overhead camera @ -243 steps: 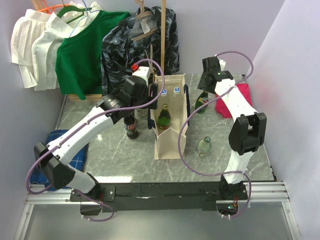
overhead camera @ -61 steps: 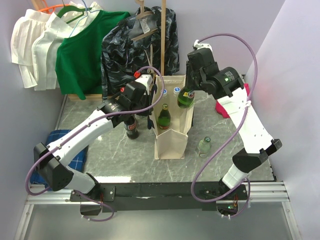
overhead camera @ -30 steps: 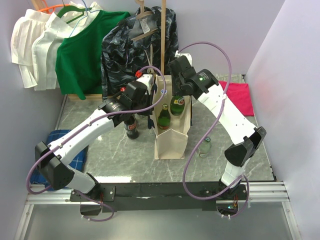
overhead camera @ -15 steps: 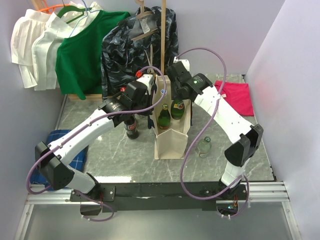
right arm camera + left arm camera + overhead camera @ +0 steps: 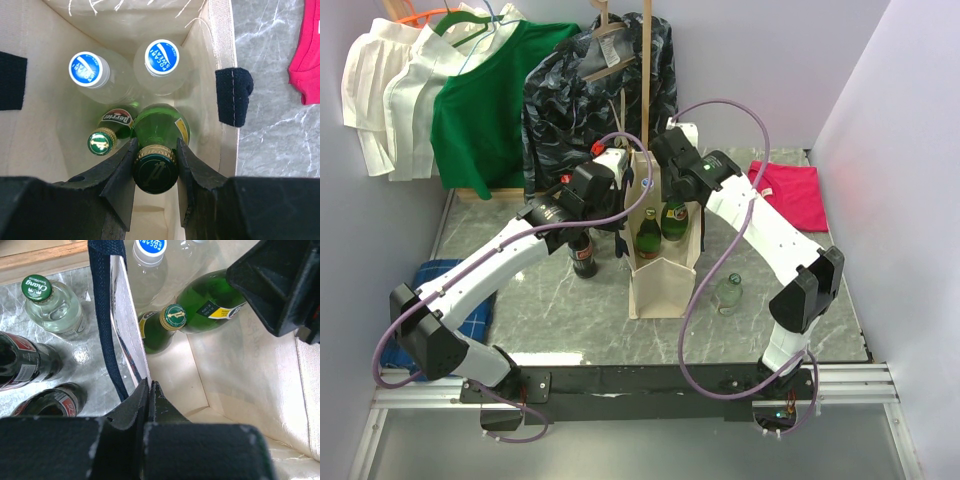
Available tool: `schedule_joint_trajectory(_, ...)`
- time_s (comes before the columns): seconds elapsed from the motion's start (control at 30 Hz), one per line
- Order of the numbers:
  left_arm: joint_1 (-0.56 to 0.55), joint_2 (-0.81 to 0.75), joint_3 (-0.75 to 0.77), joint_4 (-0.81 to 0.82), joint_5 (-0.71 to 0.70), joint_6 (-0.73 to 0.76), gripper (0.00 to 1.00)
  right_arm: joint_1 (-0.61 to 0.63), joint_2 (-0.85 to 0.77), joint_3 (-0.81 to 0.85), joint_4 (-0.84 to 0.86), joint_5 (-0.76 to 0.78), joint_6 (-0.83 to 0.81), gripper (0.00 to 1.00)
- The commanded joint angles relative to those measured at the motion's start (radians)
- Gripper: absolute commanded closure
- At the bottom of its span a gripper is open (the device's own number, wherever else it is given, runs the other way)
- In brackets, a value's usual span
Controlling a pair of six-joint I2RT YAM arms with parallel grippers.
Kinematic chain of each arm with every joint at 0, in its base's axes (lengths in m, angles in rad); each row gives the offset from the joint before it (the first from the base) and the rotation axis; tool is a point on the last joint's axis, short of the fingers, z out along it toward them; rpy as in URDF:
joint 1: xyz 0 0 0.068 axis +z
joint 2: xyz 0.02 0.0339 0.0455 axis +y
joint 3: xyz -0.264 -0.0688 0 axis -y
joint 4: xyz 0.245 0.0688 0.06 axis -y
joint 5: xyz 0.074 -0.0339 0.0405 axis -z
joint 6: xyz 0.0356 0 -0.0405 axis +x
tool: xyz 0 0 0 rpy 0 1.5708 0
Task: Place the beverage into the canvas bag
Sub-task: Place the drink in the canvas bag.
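- The canvas bag [image 5: 660, 280] is a tall, boxy cream tote of coarse woven cloth with dark navy webbing handles [image 5: 107, 300]. It stands open on the grey, marble-veined worktop [image 5: 580, 320].
- The beverage [image 5: 160, 125] is a round-shouldered green glass bottle with a yellow label and a dark crimped cap. It is down inside the bag, on its right side, touching or just beside a smaller green bottle [image 5: 102, 141] with a gold-green cap.
- Two clear plastic bottles [image 5: 160, 57] with blue-and-white screw caps stand at the back of the bag.
- The right end effector [image 5: 155, 160] has its black fingers closed partway around the beverage's neck, just under the cap, and holds it.
- The left end effector [image 5: 149, 389] is pinched fully together on the bag's left wall at the rim, by the navy strap.
- Outside the left wall stand a clear glass bottle [image 5: 50, 305] with a green cap and two dark bottles [image 5: 25, 365].
- Eight seconds ago the beverage stood on the worktop beside the pink cloth [image 5: 790, 190]. Two seconds ago it hung tilted above the bag's right rim, and since then it has been lowered inside.
- The left arm has kept its place throughout.
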Motion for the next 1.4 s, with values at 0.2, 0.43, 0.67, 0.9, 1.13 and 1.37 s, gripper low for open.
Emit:
schedule_joint_trajectory(0.2, -0.002, -0.041, 0.035, 0.033, -0.02, 0.017, 0.99, -0.029, -0.05, -0.008, 0.15, 0.03, 0.007, 1.0)
schedule_joint_trajectory(0.43, -0.003, -0.035, 0.038, 0.03, -0.023, 0.015, 0.99, -0.038, -0.043, -0.06, 0.177, 0.019, 0.009, 1.0)
schedule_joint_trajectory(0.67, -0.003, -0.029, 0.042, 0.027, -0.023, 0.017, 0.99, -0.042, -0.039, -0.096, 0.199, 0.007, 0.012, 1.0)
schedule_joint_trajectory(0.9, -0.003, -0.014, 0.053, 0.021, -0.02, 0.021, 0.99, -0.045, -0.03, -0.116, 0.216, -0.004, 0.015, 1.0)
schedule_joint_trajectory(1.13, -0.003, -0.015, 0.053, 0.022, -0.022, 0.021, 0.99, -0.045, -0.017, -0.137, 0.225, -0.004, 0.015, 1.0)
schedule_joint_trajectory(1.37, -0.003, -0.014, 0.053, 0.024, -0.023, 0.021, 0.99, -0.045, -0.002, -0.163, 0.231, -0.01, 0.017, 1.0)
